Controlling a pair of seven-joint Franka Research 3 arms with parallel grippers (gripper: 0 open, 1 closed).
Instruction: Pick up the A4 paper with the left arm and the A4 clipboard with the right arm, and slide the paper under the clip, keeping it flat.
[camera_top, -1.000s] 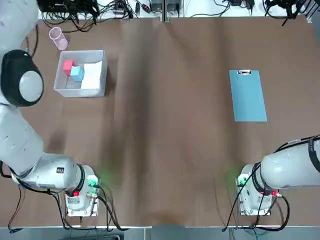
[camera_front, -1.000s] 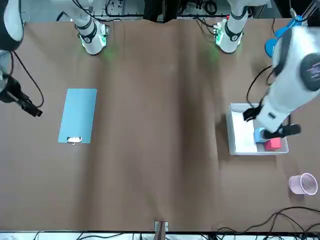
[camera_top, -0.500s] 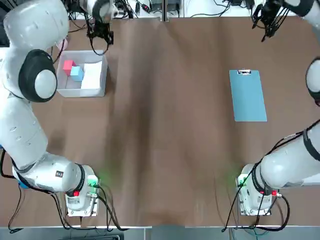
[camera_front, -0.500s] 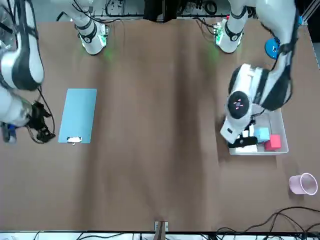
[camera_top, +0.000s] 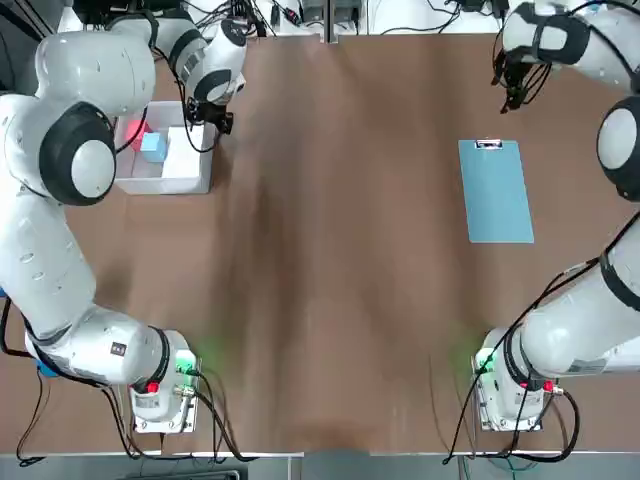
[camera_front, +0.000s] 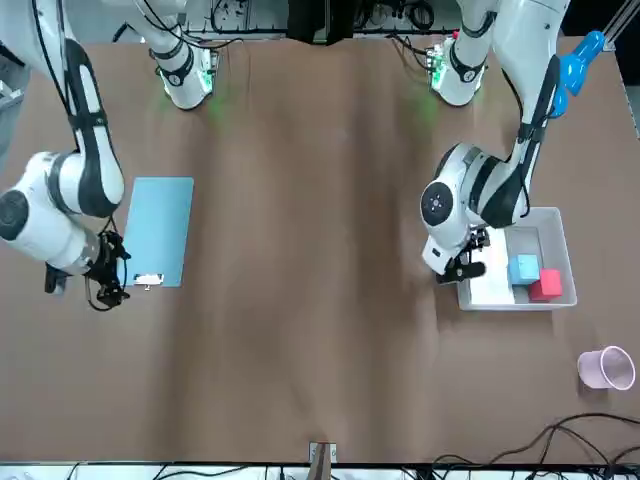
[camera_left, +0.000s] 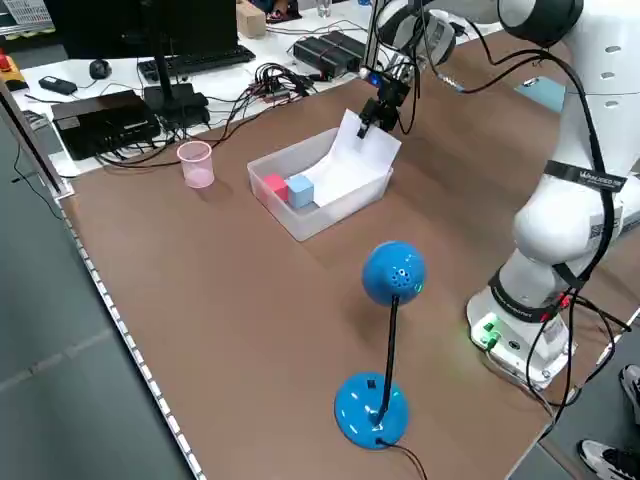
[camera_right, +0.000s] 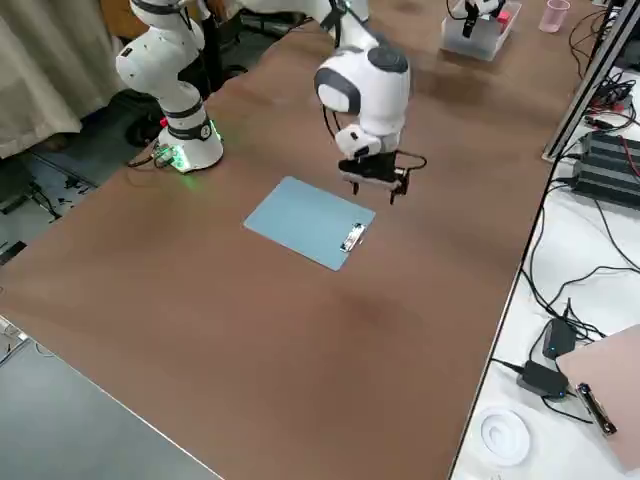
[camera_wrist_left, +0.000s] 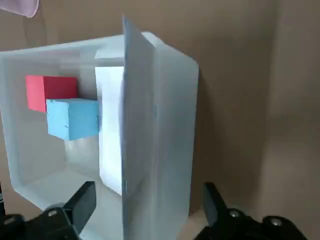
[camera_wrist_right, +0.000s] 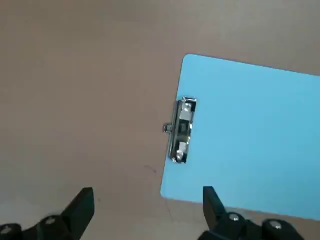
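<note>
We see the A4 clipboard (camera_top: 496, 192) flat on the table, clip (camera_wrist_right: 181, 129) at its far edge. The A4 paper (camera_left: 362, 158) leans in the clear bin (camera_top: 203, 186), so one edge stands free. Left gripper (camera_wrist_left: 145, 210) and right gripper (camera_wrist_right: 148, 210) hover wide open, empty.

Both arms are glossy white, built of rounded segments with black bands at the joints and large black-and-grey round joint caps. Each white cylindrical base glows with a green light and shows small red buttons. Thin black cables run along the arms. The grippers' fingers are black.
</note>
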